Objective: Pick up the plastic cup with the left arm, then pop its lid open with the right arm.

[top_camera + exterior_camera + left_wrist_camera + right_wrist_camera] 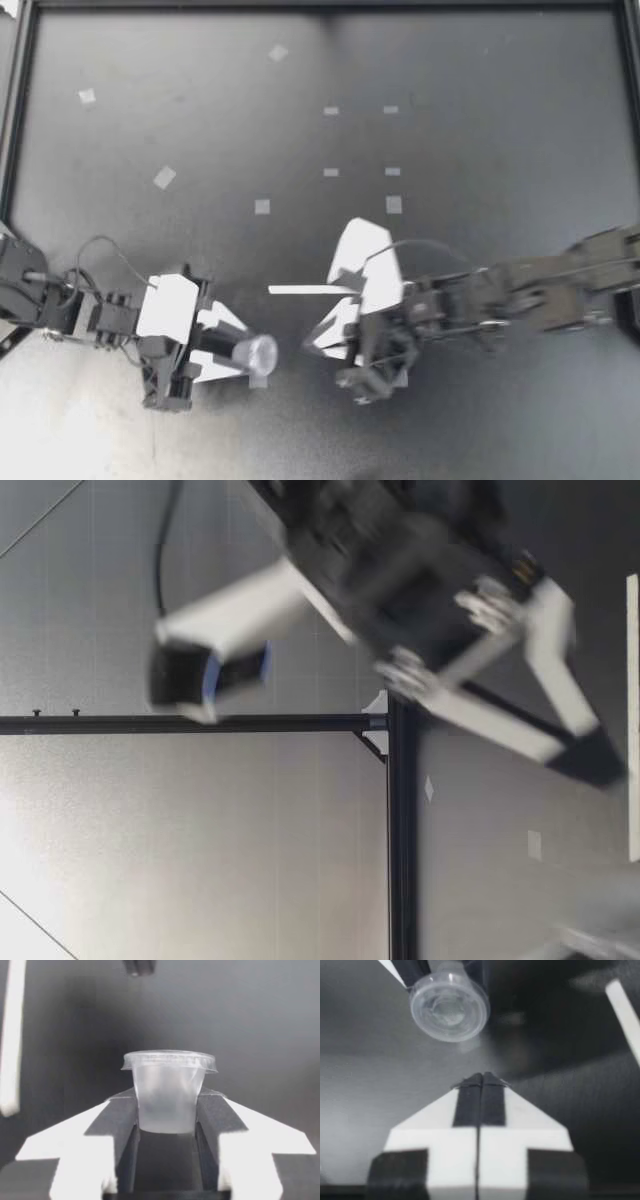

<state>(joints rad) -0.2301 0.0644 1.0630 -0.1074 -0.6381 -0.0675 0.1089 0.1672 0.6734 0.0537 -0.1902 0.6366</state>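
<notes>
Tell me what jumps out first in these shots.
A small clear plastic cup is clamped between the fingers of my left gripper, left of the table's middle, with its wide rimmed end facing the other arm. Opposite it, my right gripper is shut on nothing and points at the cup. A thin white strip lies on the black table beside it.

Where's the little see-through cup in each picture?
Top view: clear lidded cup at the fingertips of my left gripper.
Low view: blurred, cut off at the bottom right corner.
Left wrist view: cup gripped between both fingers.
Right wrist view: cup ahead, lid toward the camera.
Shared landmark: the long white strip.
</notes>
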